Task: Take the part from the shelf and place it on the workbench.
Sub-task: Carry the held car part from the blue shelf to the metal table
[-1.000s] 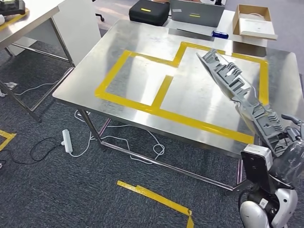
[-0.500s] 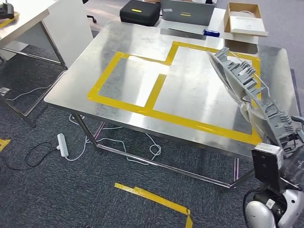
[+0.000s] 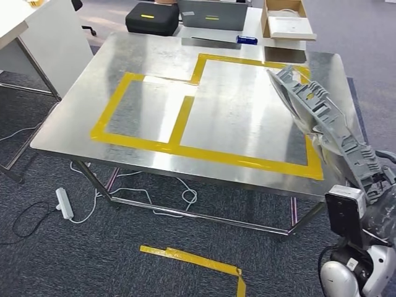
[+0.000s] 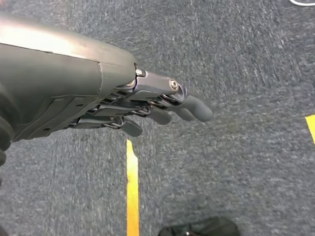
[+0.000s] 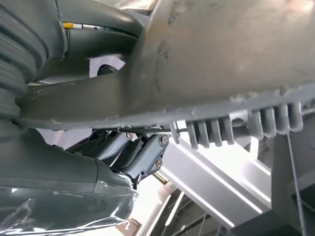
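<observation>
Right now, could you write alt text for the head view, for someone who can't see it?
A long grey ribbed plastic part, gripped by the right robot hand, is held tilted above the right end of a steel workbench marked with yellow tape rectangles. A black case and cardboard box sit beyond it.

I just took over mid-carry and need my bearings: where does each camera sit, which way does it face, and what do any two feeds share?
Head view: high on the body, facing forward and down at the steel workbench with yellow tape outlines; the right arm comes in at lower right, carrying the long grey ribbed plastic part.
Left wrist view: behind the left hand, which hangs open over grey carpet.
Right wrist view: behind the right hand, facing upward along the part's underside.
Shared: head and right wrist views both show the part.
</observation>
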